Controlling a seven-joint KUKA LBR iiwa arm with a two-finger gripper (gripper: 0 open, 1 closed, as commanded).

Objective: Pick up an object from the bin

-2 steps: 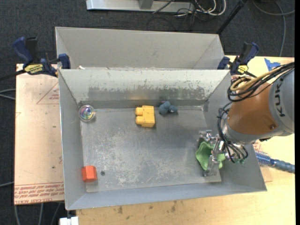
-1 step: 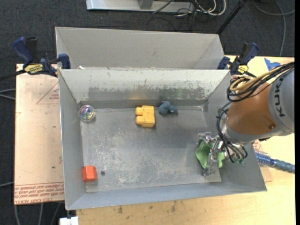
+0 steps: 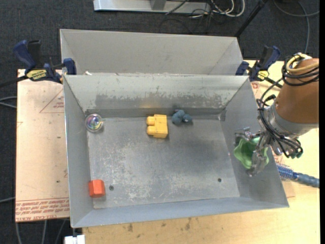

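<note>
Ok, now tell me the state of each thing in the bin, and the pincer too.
Yellow block: lying loose near the back wall.
Blue-grey lump: loose, just right of the block.
Shiny ball: resting at the back left.
Red cube: sitting flat, front left.
Green thing: on the right slope, at the pincer.
Pincer: low at the right wall.

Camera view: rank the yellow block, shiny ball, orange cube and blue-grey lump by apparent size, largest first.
1. yellow block, clearly the largest.
2. shiny ball, orange cube and blue-grey lump: they look too alike to rank.
</note>
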